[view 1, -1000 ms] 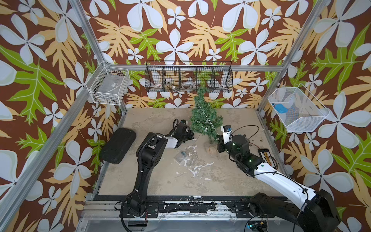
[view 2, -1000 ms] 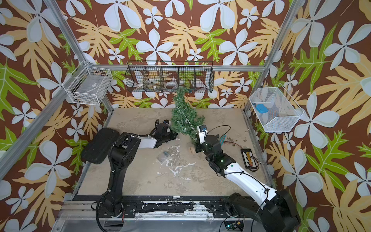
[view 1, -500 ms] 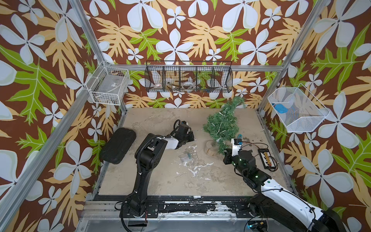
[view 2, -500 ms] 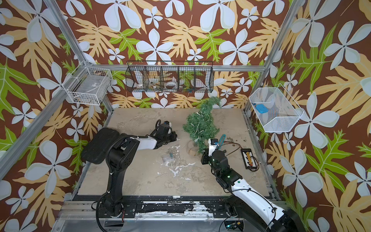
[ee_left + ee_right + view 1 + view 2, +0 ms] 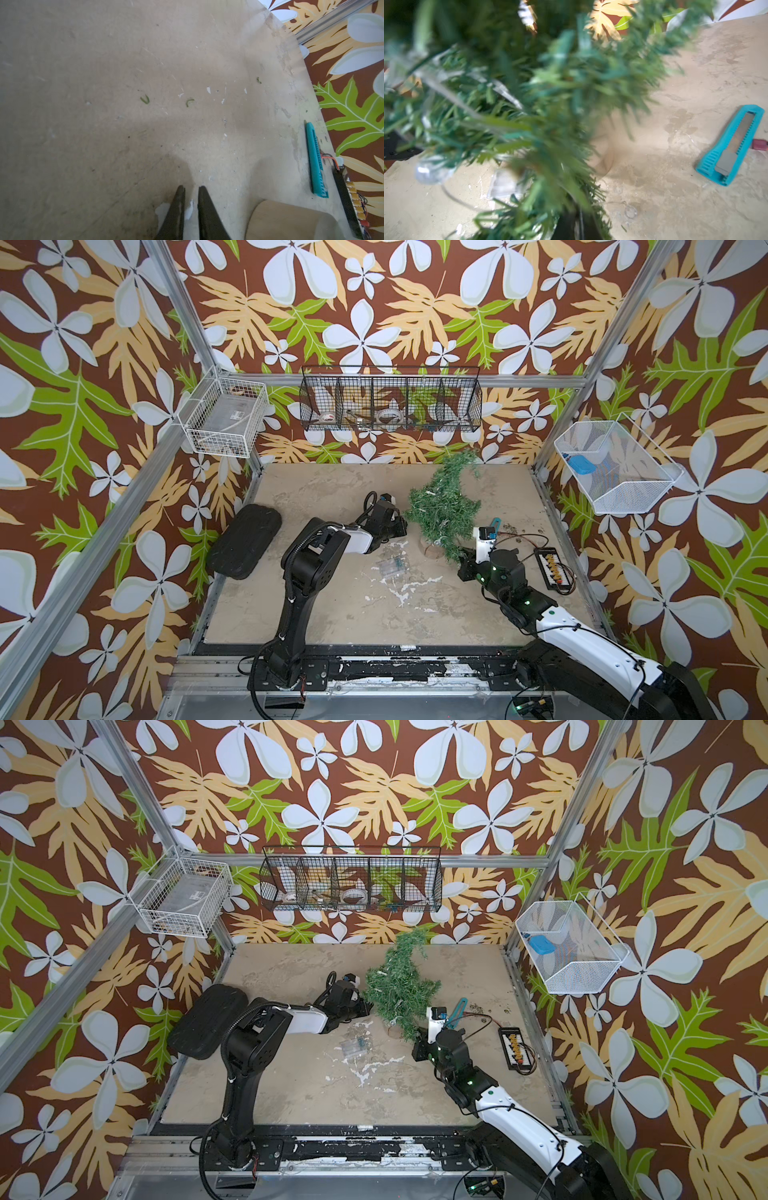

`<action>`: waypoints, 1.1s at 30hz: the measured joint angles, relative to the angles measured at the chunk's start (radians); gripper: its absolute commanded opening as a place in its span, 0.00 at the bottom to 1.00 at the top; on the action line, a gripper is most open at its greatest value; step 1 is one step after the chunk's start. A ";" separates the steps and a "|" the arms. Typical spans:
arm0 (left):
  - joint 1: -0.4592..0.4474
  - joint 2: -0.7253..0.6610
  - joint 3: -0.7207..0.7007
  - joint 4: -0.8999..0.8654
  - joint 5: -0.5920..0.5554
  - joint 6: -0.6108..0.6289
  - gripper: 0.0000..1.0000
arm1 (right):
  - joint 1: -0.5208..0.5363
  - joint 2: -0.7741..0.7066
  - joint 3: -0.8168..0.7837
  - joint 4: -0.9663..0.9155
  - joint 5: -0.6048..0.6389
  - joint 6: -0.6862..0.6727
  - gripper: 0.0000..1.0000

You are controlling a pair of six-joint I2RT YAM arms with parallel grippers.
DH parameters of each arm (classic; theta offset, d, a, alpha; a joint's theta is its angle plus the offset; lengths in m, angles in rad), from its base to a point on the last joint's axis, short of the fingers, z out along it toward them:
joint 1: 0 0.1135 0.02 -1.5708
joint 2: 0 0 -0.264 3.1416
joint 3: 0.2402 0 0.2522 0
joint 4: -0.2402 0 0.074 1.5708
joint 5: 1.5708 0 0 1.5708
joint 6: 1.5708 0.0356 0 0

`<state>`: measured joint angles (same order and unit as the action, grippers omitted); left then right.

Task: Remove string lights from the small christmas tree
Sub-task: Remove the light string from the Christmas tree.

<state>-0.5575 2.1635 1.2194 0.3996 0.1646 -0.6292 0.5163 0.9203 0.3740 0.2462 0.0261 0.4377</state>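
Note:
In both top views the small christmas tree (image 5: 444, 506) (image 5: 401, 986) leans toward the back right, its tan base (image 5: 432, 549) on the table. Thin wire and clear bulbs of the string lights (image 5: 428, 172) run through its needles, and their clear battery box (image 5: 392, 566) (image 5: 506, 182) lies on the table in front. My right gripper (image 5: 462, 558) (image 5: 579, 220) is shut deep in the lowest branches, apparently on the wire; needles hide the grip. My left gripper (image 5: 402, 526) (image 5: 191, 188) hangs just left of the tree, slightly open and empty, with the base (image 5: 291, 222) beside it.
A teal utility knife (image 5: 494, 526) (image 5: 731, 145) lies right of the tree. A black connector strip (image 5: 552, 568) with loose wires sits near the right edge. A black pad (image 5: 245, 541) leans at the left wall. Wire baskets (image 5: 390, 404) hang on the walls.
My right arm has pulled back toward the front right and the tree has tipped from upright to leaning back right. The left fingers have parted a little.

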 measured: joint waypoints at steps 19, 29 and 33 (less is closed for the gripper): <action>0.016 -0.123 -0.159 0.024 0.187 -0.072 0.51 | 0.000 0.127 0.026 0.078 -0.017 0.091 0.06; 0.051 -0.140 -0.148 -0.031 0.210 -0.048 0.52 | 0.000 0.296 0.088 0.200 -0.018 0.135 0.06; 0.053 -0.138 -0.144 -0.035 0.216 -0.047 0.53 | 0.000 0.302 0.119 0.200 -0.018 0.138 0.06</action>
<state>-0.5049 2.0254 1.0752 0.3649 0.3801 -0.6758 0.5163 1.2224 0.4931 0.4458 0.0086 0.5758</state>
